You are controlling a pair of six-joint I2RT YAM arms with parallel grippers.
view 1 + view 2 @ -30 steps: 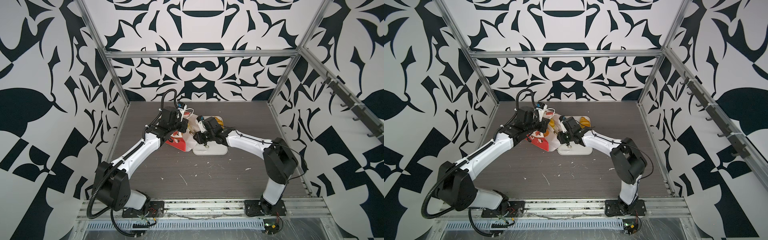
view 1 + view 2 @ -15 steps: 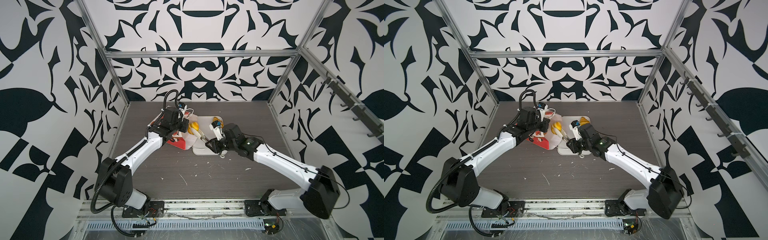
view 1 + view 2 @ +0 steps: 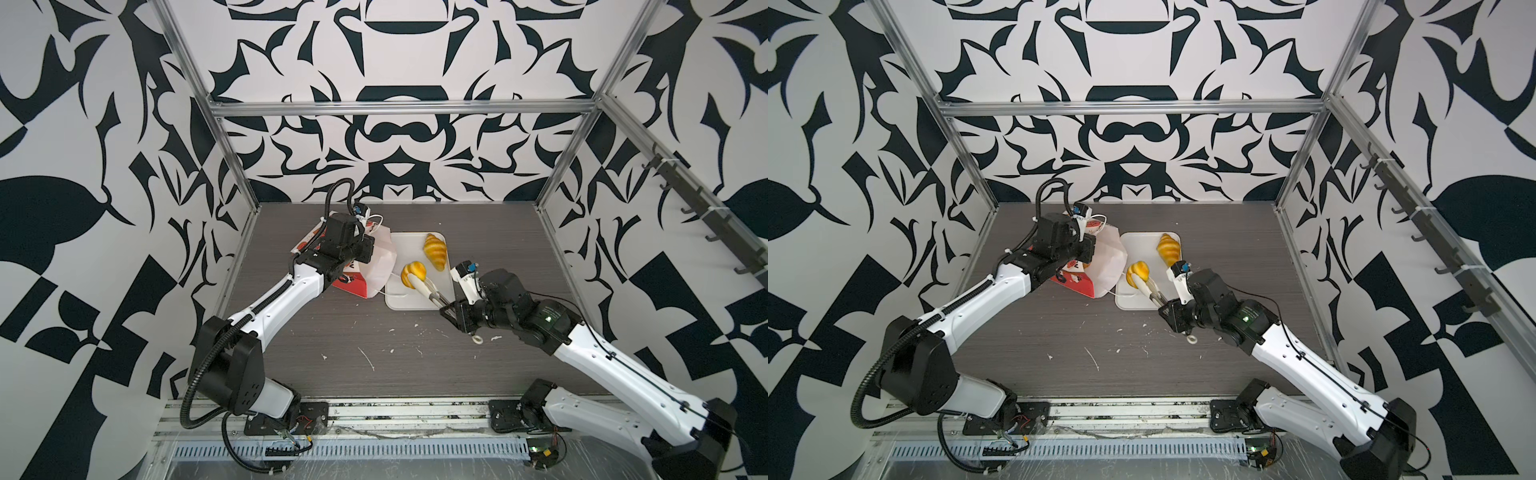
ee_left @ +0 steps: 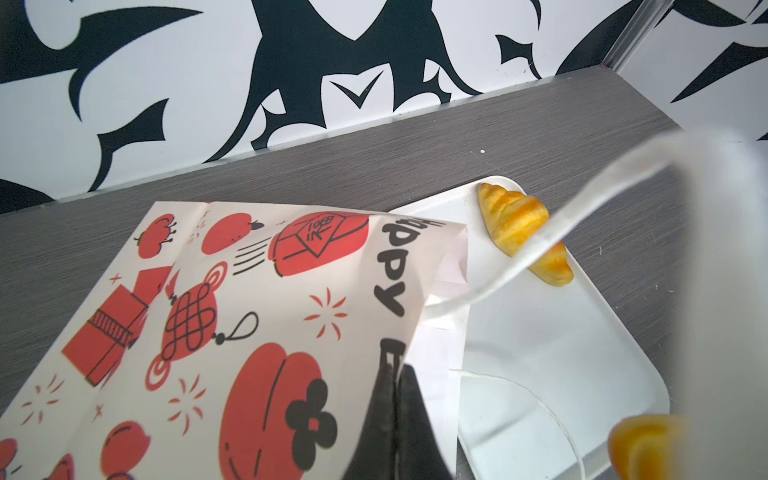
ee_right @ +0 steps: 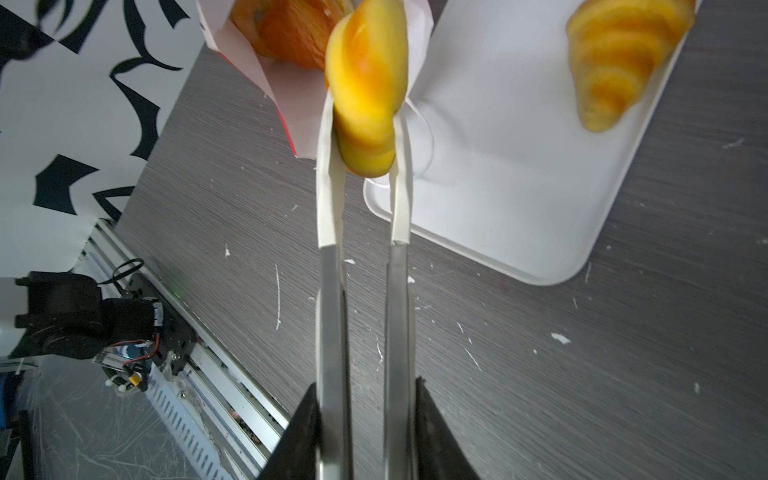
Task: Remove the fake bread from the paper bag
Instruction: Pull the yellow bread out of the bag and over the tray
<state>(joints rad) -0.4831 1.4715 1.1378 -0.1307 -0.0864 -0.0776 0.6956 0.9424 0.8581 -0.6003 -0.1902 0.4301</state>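
Note:
The paper bag (image 3: 354,285) lies on its side left of the white tray (image 3: 411,302), its white mouth toward the tray. My left gripper (image 4: 397,370) is shut on the bag's upper mouth edge (image 4: 399,299). My right gripper (image 5: 368,388) is shut on metal tongs (image 5: 332,291), and their white tips pinch a yellow croissant (image 5: 365,83) of fake bread. That croissant (image 3: 413,272) hangs over the tray's left part, just outside the bag mouth. A second yellow croissant (image 3: 435,251) lies on the tray's far end. A browner piece (image 5: 291,37) shows inside the bag.
White crumbs and scraps (image 3: 368,359) litter the dark table in front of the tray, with a small white ring (image 3: 478,340) under my right wrist. The bag's cord handle (image 3: 392,293) trails onto the tray. Aluminium posts and patterned walls enclose the table.
My right arm has drawn back from the bag mouth toward the front right, bringing the tongs and the yellow croissant out over the tray. The left gripper keeps its hold on the bag.

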